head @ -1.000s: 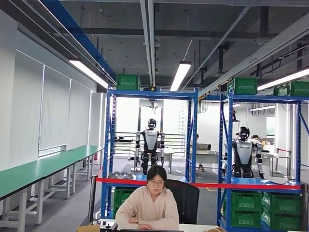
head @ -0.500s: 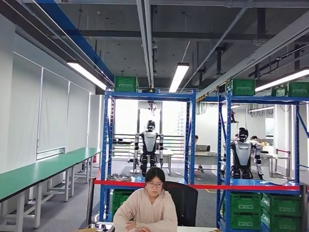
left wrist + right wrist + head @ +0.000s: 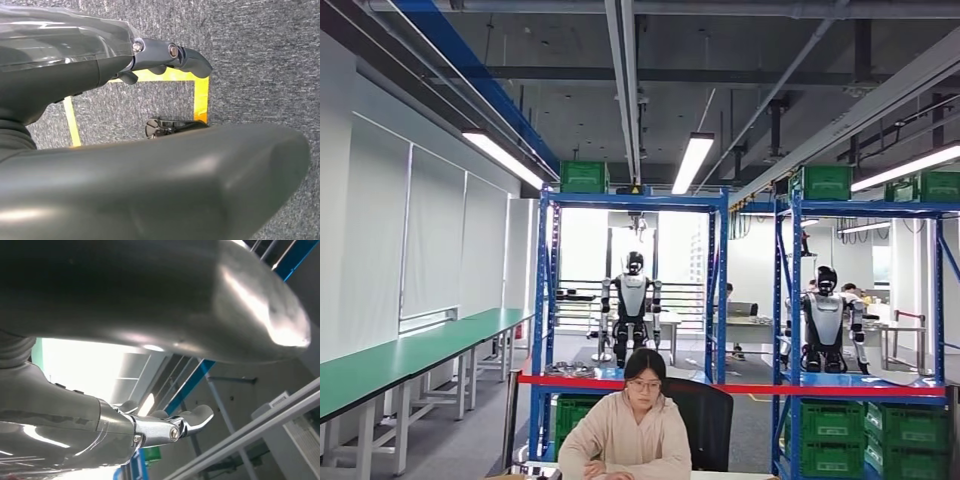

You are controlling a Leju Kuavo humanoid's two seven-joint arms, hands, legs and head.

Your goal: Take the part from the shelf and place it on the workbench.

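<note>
Head view first: the whole picture is sitting a bit lower than a moment ago, so the camera is bobbing, and nothing out there is actually moving. A person (image 3: 631, 425) in a beige hoodie is sitting at a desk in the near middle, with a blue shelf (image 3: 546, 300) right behind them and a second blue rack (image 3: 794, 300) off to the right. Flat metal pieces (image 3: 569, 369) are lying on the shelf's lower board, left of the person's head; I'm guessing one of those is the part, but it's too small to be sure. Green workbench (image 3: 410, 345) is running along the left wall, well apart from the shelf.

Left wrist view: left hand (image 3: 166, 55) is hanging over grey carpet with yellow tape (image 3: 200, 92), fingers close together and slightly curled, holding nothing.

Right wrist view: right hand (image 3: 166, 427) is pointing up toward the ceiling lights, fingers loosely extended, nothing in it either.

So nothing's being picked up yet. My read is the robot's not getting any closer to the shelf.
</note>
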